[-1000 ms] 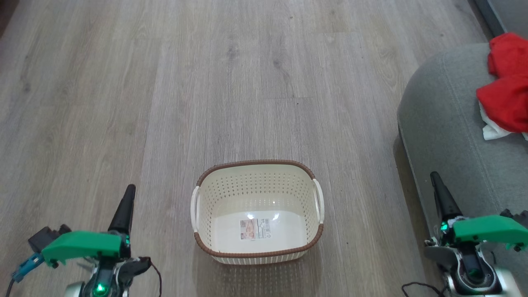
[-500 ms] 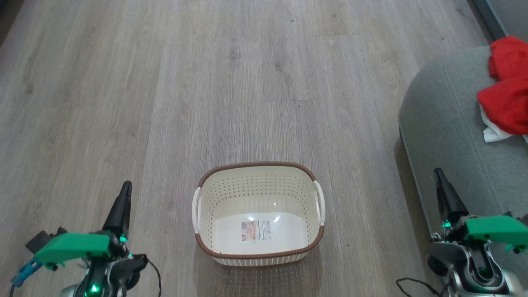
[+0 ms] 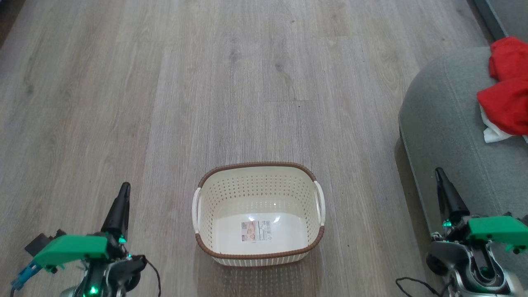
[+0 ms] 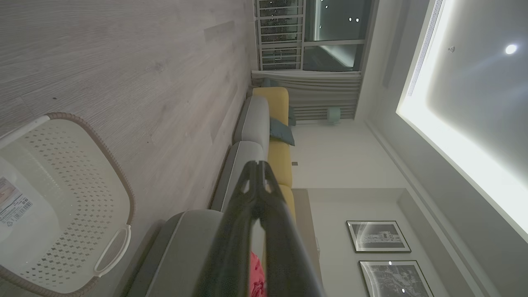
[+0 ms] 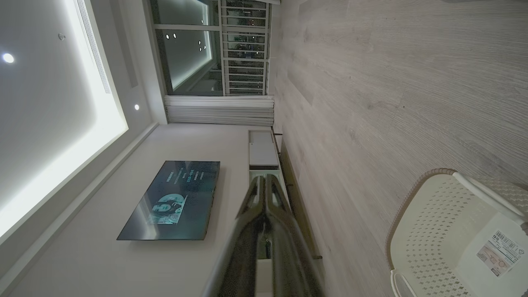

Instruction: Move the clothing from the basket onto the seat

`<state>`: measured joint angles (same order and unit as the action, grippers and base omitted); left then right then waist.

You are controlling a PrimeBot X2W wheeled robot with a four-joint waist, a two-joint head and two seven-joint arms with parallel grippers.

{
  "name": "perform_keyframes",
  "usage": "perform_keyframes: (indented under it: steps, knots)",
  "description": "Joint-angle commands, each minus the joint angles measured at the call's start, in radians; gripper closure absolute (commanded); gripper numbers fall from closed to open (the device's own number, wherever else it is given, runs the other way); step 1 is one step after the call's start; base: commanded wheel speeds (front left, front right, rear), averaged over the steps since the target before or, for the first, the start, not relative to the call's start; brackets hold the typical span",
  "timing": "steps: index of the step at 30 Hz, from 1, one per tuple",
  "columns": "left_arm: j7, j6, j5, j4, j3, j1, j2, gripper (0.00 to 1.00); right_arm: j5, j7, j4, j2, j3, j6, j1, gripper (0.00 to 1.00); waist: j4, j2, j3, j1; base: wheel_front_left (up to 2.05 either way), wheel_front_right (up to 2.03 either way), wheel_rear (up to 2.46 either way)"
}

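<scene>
Clothing, soft bright red fabric garments w/ white cloth parts [image 3: 504,103], lies heaped on the large grey fabric-upholstered seat [image 3: 445,123] at the far right of the head view, cut off by the picture's right edge. An oval cream plastic laundry basket w/ brown woven-look rim [image 3: 255,187] sits on the grey wood-plank floor [image 3: 247,82], near and centre, well apart from the heap. Its bottom shows bare apart from a paper label [image 3: 255,230] (no red fabric inside).

Near left of the basket hangs the left gripper [image 3: 124,187]. Near right hangs the right gripper [image 3: 438,171], just beside the seat's rounded near-left edge. Both point away from the robot. In the left wrist view the long dark fingers [image 4: 235,239] press together at the tips w/ nothing btwn them, and the right pair's fingers [image 5: 284,247] do the same in the right wrist view.

Key relation: the heap lies far and to the right of the right gripper's tips, its long axis running approx. near-to-far along the seat. The right arm is plainly the nearer, since the left has the basket btwn it and the seat. Judging by the layout, the transfer looks not yet begun, w/ the garments still to fetch. Any tidying of the heap would prob. fall to the right arm.
</scene>
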<state>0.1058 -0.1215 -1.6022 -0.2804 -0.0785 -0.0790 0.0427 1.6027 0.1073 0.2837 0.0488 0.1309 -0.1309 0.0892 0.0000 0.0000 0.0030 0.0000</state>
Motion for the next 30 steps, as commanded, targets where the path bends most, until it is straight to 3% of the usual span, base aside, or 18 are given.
perform_keyframes:
  steps: [1, 30]
  knots:
    - [0.008, -0.009, -0.006, 0.035, -0.036, -0.029, 0.008, 1.0, 0.006, 0.006, -0.039, 0.001, -0.017, 0.0, 0.019, 1.0, 0.0, 0.0, 0.0, 0.0, 0.0, 0.0, 0.0]
    - [0.008, -0.009, -0.006, 0.035, -0.035, -0.029, 0.008, 1.0, 0.006, 0.006, -0.039, 0.001, -0.017, 0.0, 0.019, 1.0, 0.0, 0.0, 0.0, 0.0, 0.0, 0.0, 0.0]
